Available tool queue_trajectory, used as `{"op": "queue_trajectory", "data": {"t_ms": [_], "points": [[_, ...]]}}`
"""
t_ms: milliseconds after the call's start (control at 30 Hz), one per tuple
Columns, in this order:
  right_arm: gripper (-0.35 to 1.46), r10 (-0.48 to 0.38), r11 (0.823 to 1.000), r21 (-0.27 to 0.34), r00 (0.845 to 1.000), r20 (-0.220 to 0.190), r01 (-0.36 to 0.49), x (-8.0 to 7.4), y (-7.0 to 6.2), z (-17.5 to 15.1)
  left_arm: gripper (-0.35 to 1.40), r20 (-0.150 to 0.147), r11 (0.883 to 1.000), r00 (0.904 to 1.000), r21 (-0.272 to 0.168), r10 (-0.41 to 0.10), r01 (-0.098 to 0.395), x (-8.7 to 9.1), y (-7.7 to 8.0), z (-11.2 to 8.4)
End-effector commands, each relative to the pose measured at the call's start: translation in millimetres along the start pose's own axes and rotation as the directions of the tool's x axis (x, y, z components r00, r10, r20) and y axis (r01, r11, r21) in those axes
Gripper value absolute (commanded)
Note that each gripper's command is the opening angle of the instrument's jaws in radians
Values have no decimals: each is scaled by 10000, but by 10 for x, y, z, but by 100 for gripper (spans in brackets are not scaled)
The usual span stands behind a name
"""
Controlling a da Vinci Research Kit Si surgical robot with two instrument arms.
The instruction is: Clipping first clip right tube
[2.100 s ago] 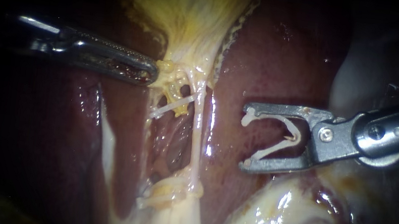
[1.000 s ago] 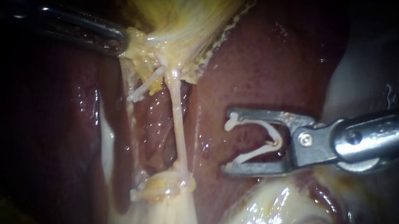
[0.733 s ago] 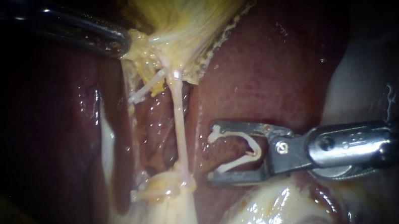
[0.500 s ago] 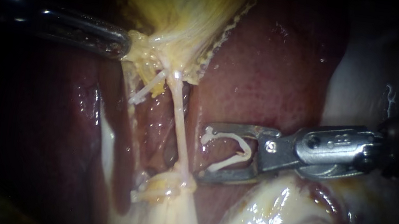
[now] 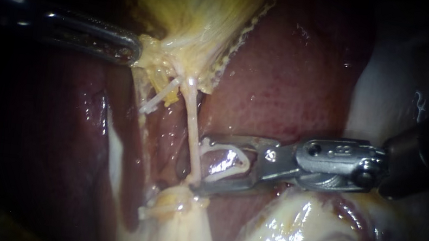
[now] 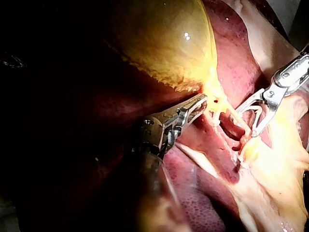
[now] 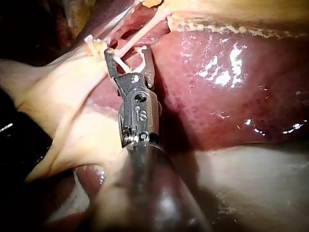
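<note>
My left instrument (image 5: 134, 53) comes in from the left with its jaws shut on yellow tissue at the gallbladder's (image 5: 201, 9) neck, holding it taut. From there the right tube (image 5: 190, 117) runs down as a thin pale strand to a knot of pale tissue (image 5: 177, 201). A shorter left tube (image 5: 158, 97) lies beside it. My right instrument (image 5: 201, 162) holds an open white clip (image 5: 231, 163) between its jaws. The jaw tips reach the right tube, which crosses the clip's mouth. The right wrist view shows the same instrument (image 7: 128, 55) with the tube (image 7: 145, 26) just ahead of its tips.
Dark red liver (image 5: 285, 80) lies behind and to the right of the tubes. Glistening pale fatty tissue (image 5: 294, 229) sits under my right instrument's shaft. In the left wrist view, my left instrument (image 6: 200, 104) lies beside the gallbladder (image 6: 164, 38).
My left instrument pulled the gallbladder neck left and up, stretching the tubes. My right instrument moved left and slightly down with the clip, until its tips met the right tube.
</note>
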Motion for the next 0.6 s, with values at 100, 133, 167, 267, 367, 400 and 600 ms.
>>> {"op": "queue_trajectory", "data": {"t_ms": [100,133,167,267,367,400,600], "points": [[50,261,9995,168,9994,-212,-257,0,1,8,-35,-4,10000,10000,18,3,-3,0,0,1],[50,308,9993,211,9991,-284,-303,0,1,10,-35,-3,10000,10000,16,3,-3,0,0,1],[50,358,9991,257,9987,-355,-349,0,1,12,-35,-3,10000,10000,16,4,-4,1,0,1],[50,677,9968,461,9961,-559,-652,1,2,15,-35,-2,10000,10000,11,6,-6,1,0,2],[50,1038,9917,843,9910,-840,-967,1,1,15,-35,-1,10000,10000,8,9,-9,2,0,2],[50,1133,9894,1021,9891,-945,-1036,2,-1,14,-35,-1,10000,10000,7,11,-11,2,0,2],[49,1552,9747,1796,9810,-1164,-1329,6,-14,11,-35,-8,10000,10000,30,19,-19,3,0,3]]}}
